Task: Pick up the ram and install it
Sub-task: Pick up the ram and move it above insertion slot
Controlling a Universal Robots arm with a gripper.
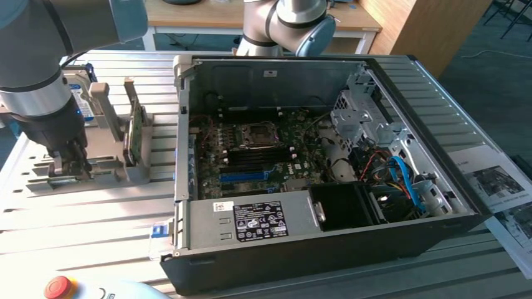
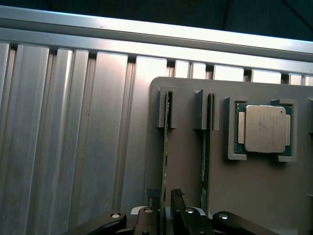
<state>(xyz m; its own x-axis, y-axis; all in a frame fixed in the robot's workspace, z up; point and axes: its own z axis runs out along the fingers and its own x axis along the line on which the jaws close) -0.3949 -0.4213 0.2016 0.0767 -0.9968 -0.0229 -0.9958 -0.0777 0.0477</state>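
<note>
Open computer case [image 1: 332, 249] at centre right of the exterior view: power supply [image 1: 249, 221] against its near wall, motherboard [image 1: 249, 156] behind it, metal drive cage [image 1: 362, 118] at the far right. Grey holder tray [image 1: 108, 171] at mid left, on the slatted table [image 1: 83, 230]. In its slots, two green sticks are seen standing on edge; a processor [image 2: 264, 128] is seated in a square pocket beside them. Gripper [image 2: 165, 195] is held low over the tray, jaws parted, fingers [image 2: 177, 196] set either side of the ram [image 2: 166, 147]; contact cannot be made out. Second stick [image 2: 209, 142] is not touched.

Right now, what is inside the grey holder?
A ram stick and a second stick on edge in slots, a processor in its pocket. The claw hides one end of each.
</note>
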